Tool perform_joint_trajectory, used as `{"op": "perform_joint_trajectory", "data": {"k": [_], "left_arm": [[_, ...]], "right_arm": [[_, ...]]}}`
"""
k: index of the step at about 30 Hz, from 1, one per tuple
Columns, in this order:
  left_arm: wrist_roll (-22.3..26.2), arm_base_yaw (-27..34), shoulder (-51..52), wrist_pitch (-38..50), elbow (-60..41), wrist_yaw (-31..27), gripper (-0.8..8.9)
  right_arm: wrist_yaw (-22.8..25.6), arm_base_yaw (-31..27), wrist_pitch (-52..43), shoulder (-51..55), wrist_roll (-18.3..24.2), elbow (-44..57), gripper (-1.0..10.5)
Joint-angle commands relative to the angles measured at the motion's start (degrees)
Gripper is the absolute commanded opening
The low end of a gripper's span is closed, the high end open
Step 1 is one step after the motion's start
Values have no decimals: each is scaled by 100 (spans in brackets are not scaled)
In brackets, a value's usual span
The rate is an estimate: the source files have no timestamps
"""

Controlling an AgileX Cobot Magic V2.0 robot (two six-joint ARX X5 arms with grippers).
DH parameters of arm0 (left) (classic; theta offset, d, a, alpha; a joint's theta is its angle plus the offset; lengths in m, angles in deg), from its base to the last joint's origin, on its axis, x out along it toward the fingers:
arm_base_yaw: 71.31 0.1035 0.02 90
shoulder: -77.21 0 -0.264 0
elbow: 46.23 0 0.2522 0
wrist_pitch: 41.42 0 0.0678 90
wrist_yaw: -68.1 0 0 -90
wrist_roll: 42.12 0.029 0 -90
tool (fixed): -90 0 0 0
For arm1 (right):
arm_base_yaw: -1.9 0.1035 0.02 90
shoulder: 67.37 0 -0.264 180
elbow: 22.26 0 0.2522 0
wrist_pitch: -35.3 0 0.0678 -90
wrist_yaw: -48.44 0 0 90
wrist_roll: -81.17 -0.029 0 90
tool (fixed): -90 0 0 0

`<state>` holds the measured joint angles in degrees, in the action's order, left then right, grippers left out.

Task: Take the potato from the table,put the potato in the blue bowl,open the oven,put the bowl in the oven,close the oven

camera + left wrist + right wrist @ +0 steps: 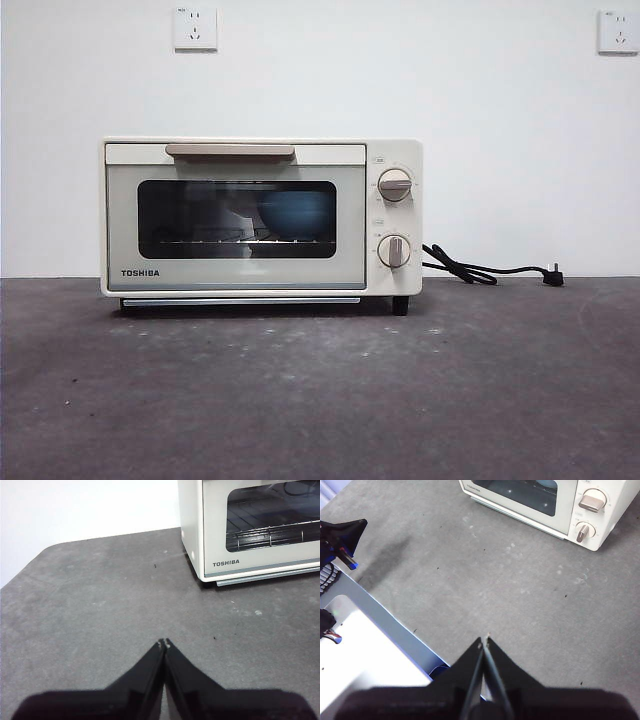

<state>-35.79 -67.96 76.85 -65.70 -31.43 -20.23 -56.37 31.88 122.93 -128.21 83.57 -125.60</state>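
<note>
Oven (260,218) sitting shut on desk (320,400), blue bowl (296,213) showing behind glass; both pincers (163,643) (484,640) resting closed, empty; rigid bar handle (230,151) looking like the safest hold.

- The table (320,400): dark grey, matte, with pale scuffs and specks.
- The oven (261,217) stands on it, door shut.
- Its black cord (480,268) trails along the table's far edge.

I read "TOSHIBA" in dark letters on the oven (262,217), lower left of its door front; the knob markings are too small to read.
</note>
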Motion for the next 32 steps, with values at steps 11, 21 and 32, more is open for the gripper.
{"op": "perform_joint_trajectory", "data": {"k": [11, 21, 32], "left_arm": [[-66, 15, 0, 7, -68, -13, -4], [-66, 15, 0, 7, -68, -13, -4], [-66, 15, 0, 7, -68, -13, -4]], "right_arm": [[13, 7, -4, 17, 7, -7, 3], [116, -516, -879, 297, 216, 48, 3], [-433, -1910, -4002, 2229, 48, 2549, 3]]}}
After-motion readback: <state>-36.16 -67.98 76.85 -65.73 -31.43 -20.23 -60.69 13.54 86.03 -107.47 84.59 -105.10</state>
